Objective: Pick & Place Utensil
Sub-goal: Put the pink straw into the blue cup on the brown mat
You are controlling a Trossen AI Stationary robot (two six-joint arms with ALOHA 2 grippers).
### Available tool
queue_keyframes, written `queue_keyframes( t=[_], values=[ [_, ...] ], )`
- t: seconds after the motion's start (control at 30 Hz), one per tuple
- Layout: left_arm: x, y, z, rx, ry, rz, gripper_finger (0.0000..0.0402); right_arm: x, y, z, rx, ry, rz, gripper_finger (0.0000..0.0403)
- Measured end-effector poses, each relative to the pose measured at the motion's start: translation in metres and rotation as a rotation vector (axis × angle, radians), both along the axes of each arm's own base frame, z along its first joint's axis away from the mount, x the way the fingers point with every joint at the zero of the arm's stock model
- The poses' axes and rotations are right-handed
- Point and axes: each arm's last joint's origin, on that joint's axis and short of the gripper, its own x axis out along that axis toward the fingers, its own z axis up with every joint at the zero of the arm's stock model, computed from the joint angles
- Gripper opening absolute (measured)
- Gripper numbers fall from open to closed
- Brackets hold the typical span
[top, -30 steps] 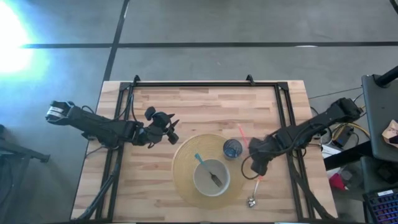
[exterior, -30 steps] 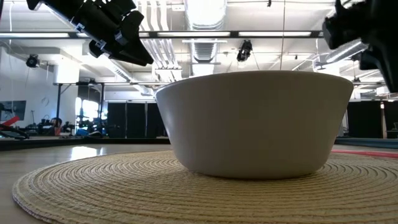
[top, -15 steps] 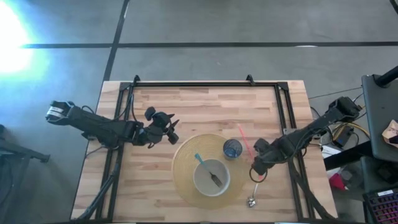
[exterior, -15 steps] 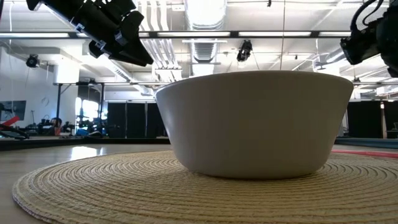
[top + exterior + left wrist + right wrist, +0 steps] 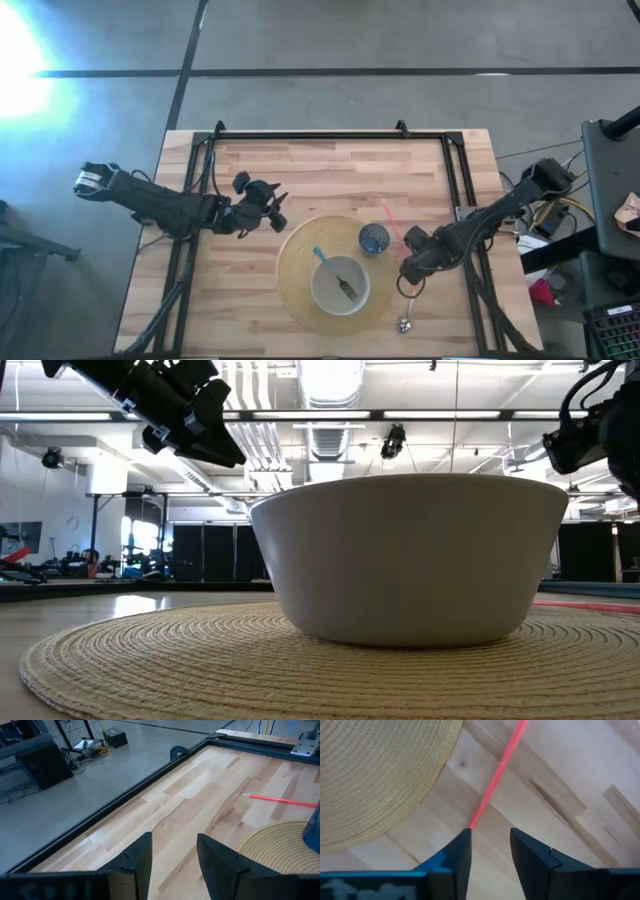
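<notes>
A thin pink stick lies flat on the wooden table, right of the round woven mat. My right gripper hangs open over the stick's near part. In the right wrist view the stick runs in toward the gap of my right gripper and ends at one fingertip. Whether it touches, I cannot tell. A white bowl on the mat holds a teal-handled fork. My left gripper waits open, left of the mat.
A blue cup stands on the mat's right edge, close to the stick. A small shiny metal thing lies near the table's near edge. Black rails run along the table's sides. Bare wood spreads toward the far edge.
My right gripper has shifted a little toward the table's near edge and the mat, along the pink stick. The stick, bowl and cup have stayed where they were.
</notes>
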Motion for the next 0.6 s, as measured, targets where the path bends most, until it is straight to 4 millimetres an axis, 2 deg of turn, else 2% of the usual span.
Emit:
queue_keyframes(
  t=[0.3, 0.6],
  values=[
    [0.0, 0.0, 0.0, 0.0, 0.0, -0.001, 0.0149, 0.013, 0.009, -0.023, -0.006, 0.043, 0.043, 0.017],
    [0.0, 0.0, 0.0, 0.0, -0.001, -0.001, 0.0149, 0.018, 0.012, -0.028, 0.008, 0.036, 0.05, 0.0167]
  ],
)
